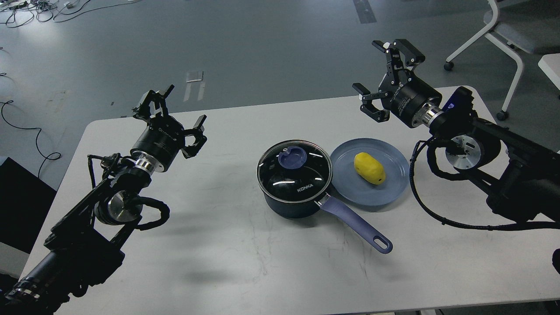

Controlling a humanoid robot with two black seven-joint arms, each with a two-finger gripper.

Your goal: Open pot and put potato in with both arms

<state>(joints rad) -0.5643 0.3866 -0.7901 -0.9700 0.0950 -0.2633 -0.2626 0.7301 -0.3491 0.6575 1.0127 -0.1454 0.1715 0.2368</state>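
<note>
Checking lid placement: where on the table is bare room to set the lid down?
Bare tabletop lies between the left claw and the pot, and along the near edge below the handle. It is crowded right of the pot, where the plate with the potato sits close beside it.

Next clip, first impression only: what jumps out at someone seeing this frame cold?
The yellow potato on the blue plate stands out at centre right of the white table. Just left of it sits the pot, glass lid still on, handle pointing toward the near right. Framing both, the left gripper and right gripper are raised with fingers spread, holding nothing.
</note>
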